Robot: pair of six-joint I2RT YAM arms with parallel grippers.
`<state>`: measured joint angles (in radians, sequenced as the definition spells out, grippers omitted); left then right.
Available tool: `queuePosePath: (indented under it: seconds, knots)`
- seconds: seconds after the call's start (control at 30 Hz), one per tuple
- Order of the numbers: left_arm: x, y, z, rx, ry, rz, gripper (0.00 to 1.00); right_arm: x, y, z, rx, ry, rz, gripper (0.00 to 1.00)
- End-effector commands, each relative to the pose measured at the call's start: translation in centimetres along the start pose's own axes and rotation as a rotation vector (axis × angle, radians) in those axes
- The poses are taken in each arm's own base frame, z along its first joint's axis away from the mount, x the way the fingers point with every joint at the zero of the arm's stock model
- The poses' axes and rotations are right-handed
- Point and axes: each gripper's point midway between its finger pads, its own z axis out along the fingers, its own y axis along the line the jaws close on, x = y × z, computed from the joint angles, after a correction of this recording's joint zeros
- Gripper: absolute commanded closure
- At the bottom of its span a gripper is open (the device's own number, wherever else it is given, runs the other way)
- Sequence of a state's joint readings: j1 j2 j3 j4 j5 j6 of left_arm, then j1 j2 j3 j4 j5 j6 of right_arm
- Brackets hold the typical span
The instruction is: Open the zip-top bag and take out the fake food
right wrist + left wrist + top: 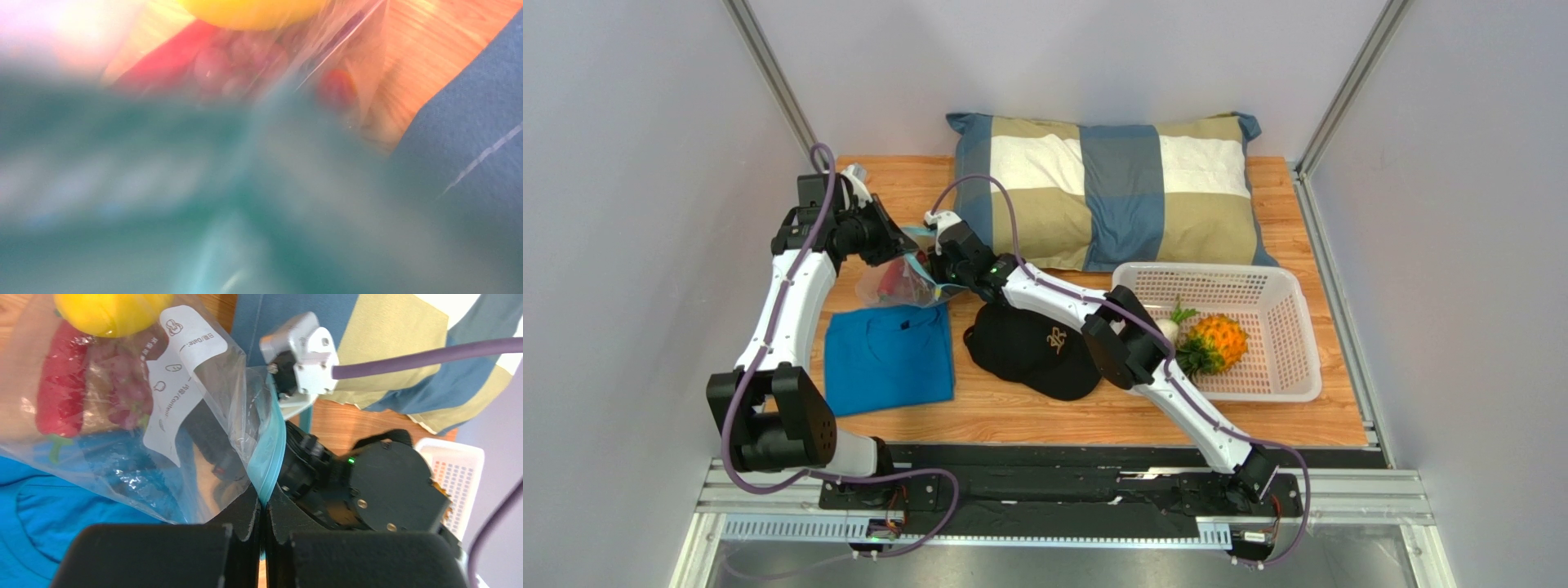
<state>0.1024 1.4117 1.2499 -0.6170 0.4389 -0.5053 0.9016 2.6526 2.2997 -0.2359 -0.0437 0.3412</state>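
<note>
Clear zip-top bag [205, 380] — teal strip [270, 456] — holds lemon [107, 312], chili [58, 395], grapes [126, 386].

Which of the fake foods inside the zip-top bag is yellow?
The lemon, the only yellow piece in the zip-top bag; the chili beside it is red and the grapes are dark red.

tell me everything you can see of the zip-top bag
The zip-top bag is clear, crinkled plastic with a teal zip strip and a white printed label. A yellow lemon, red chili and dark grapes show inside. The left end effector pinches the strip; the right end effector grips it opposite.
</note>
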Motion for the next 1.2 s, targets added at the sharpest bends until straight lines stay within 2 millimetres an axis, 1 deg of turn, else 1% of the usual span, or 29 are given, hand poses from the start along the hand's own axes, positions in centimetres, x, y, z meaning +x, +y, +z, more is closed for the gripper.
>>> queuePosePath:
  seconds: [0.0,0.03,0.07,0.1,0.2,0.23,0.4,0.47,0.53,0.57,0.7,0.73,0.77,0.83,0.87,0.9,0.93,1.0,1.03,1.07,1.1,1.13,1.17]
  knots:
    - [-1.6,0.8,-0.9,-0.061,-0.069,0.073,1.0,-8.2,4.3,-6.1,-0.087,-0.112,0.055,1.0]
    - [-1.7,1.2,-0.7,-0.078,-0.066,0.075,1.0,-8.5,4.5,-6.7,-0.091,-0.105,0.066,1.0]
    - [-1.8,1.5,-0.7,-0.088,-0.067,0.076,1.0,-9.2,5.1,-7.5,-0.106,-0.112,0.073,1.0]
    - [-1.9,1.8,-0.6,-0.093,-0.067,0.077,1.0,-10.4,5.9,-8.8,-0.129,-0.123,0.085,1.0]
    - [-2.1,2.1,-0.4,-0.097,-0.065,0.074,1.0,-11.3,7.0,-10.7,-0.161,-0.111,0.122,1.0]
    - [-2.1,2.1,-0.3,-0.097,-0.065,0.069,1.0,-12.0,7.5,-11.7,-0.168,-0.109,0.13,1.0]
    - [-2.3,2.2,-0.5,-0.103,-0.073,0.074,1.0,-12.5,8.4,-14.3,-0.185,-0.076,0.15,1.0]
    - [-2.4,2.4,-0.7,-0.114,-0.08,0.077,1.0,-13.0,8.9,-15.7,-0.198,-0.075,0.152,1.0]
    - [-2.3,2.9,-0.7,-0.135,-0.076,0.072,1.0,-13.6,9.4,-16.8,-0.225,-0.084,0.153,1.0]
    - [-2.3,3.1,-0.8,-0.145,-0.078,0.071,1.0,-14.3,9.8,-17.8,-0.243,-0.093,0.153,1.0]
    - [-2.8,4.1,-1.2,-0.18,-0.092,0.046,1.0,-14.4,11.6,-20.0,-0.329,-0.06,0.164,1.0]
    - [-3.0,4.2,-1.4,-0.185,-0.095,0.042,1.0,-14.1,11.8,-20.2,-0.337,-0.044,0.171,1.0]
    - [-3.1,4.2,-1.5,-0.185,-0.098,0.04,1.0,-14.2,11.9,-20.7,-0.343,-0.041,0.172,1.0]
    - [-3.5,4.2,-1.6,-0.185,-0.101,0.04,1.0,-14.6,12.2,-22.5,-0.352,-0.051,0.162,1.0]
    - [-3.6,4.2,-1.8,-0.186,-0.102,0.044,1.0,-15.0,12.2,-23.2,-0.351,-0.065,0.144,1.0]
    - [-3.6,4.1,-1.8,-0.184,-0.103,0.046,1.0,-16.1,12.4,-24.7,-0.342,-0.098,0.135,1.0]
    - [-3.5,4.2,-1.7,-0.186,-0.098,0.045,1.0,-16.0,12.0,-25.4,-0.32,-0.088,0.137,1.0]
    - [-3.2,4.3,-1.6,-0.181,-0.09,0.042,1.0,-16.6,11.4,-27.0,-0.281,-0.097,0.135,1.0]
    - [-3.0,4.2,-1.6,-0.176,-0.086,0.04,1.0,-16.3,11.0,-28.4,-0.261,-0.079,0.138,1.0]
    - [-2.8,4.2,-1.5,-0.168,-0.081,0.032,1.0,-16.3,10.5,-29.5,-0.236,-0.078,0.141,1.0]
    - [-2.5,4.0,-1.3,-0.152,-0.073,0.029,1.0,-16.2,9.4,-30.1,-0.184,-0.083,0.141,1.0]
    - [-2.3,4.0,-1.2,-0.146,-0.066,0.028,1.0,-15.0,8.3,-32.0,-0.14,-0.063,0.139,1.0]
    - [-2.1,4.0,-1.2,-0.144,-0.062,0.026,1.0,-14.6,6.8,-32.9,-0.096,-0.061,0.149,1.0]
